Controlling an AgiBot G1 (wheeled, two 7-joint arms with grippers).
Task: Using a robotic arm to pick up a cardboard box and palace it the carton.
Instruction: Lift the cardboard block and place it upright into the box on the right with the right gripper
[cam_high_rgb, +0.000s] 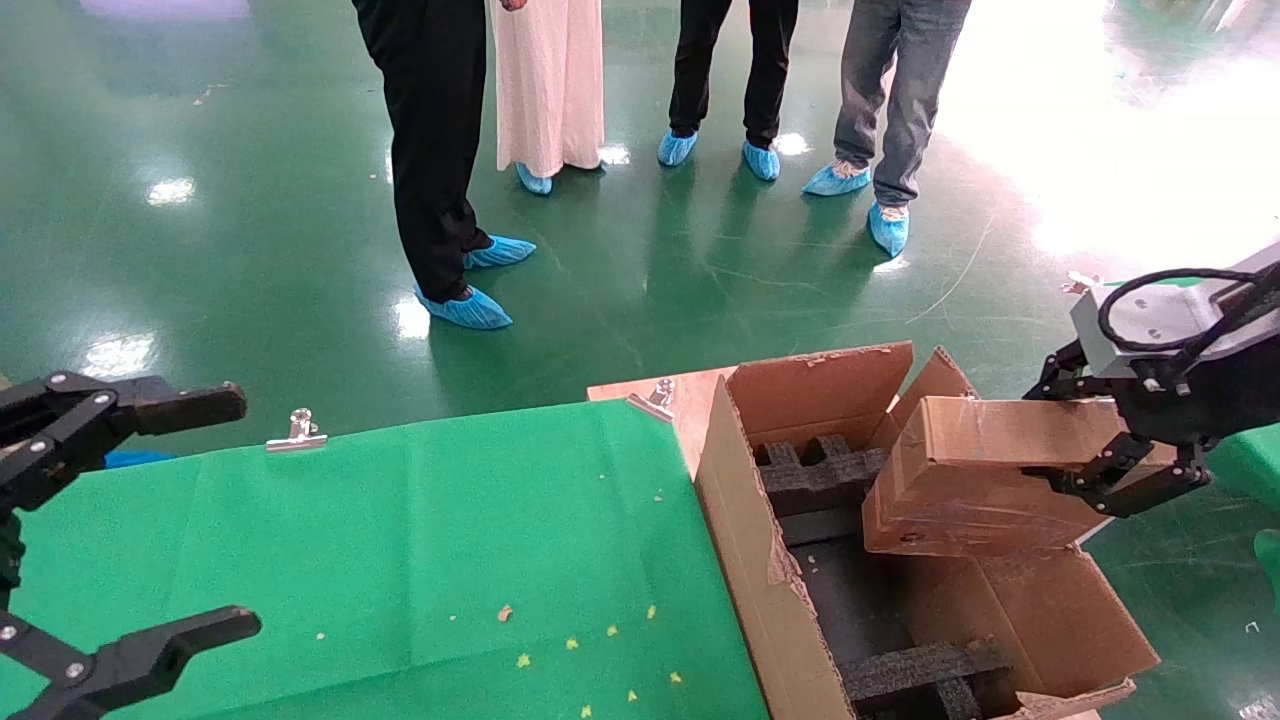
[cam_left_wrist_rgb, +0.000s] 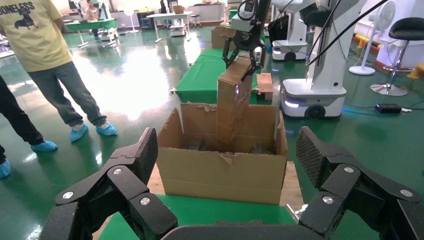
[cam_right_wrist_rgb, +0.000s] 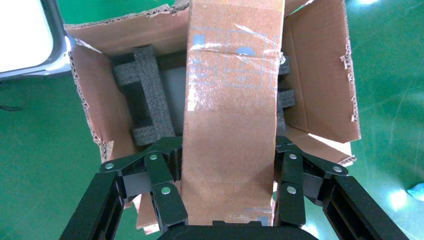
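Observation:
My right gripper (cam_high_rgb: 1078, 445) is shut on the small cardboard box (cam_high_rgb: 970, 480), pinching its two broad sides. The box hangs tilted, with its lower end dipping into the open carton (cam_high_rgb: 740, 520) at the table's right end. In the right wrist view the box (cam_right_wrist_rgb: 232, 100) runs out from between the fingers (cam_right_wrist_rgb: 165, 195) over the carton (cam_right_wrist_rgb: 320, 75) and its black foam blocks (cam_right_wrist_rgb: 145, 90). The left wrist view shows the box (cam_left_wrist_rgb: 232, 100) from the side, above the carton (cam_left_wrist_rgb: 220, 175). My left gripper (cam_high_rgb: 235, 512) stays open at the far left over the green cloth, holding nothing.
A green cloth (cam_high_rgb: 450, 540) held by metal clips (cam_high_rgb: 297, 432) covers the table beside the carton. Several people in blue shoe covers (cam_high_rgb: 470, 308) stand on the green floor beyond the table. A white robot base (cam_left_wrist_rgb: 312, 95) stands behind the carton.

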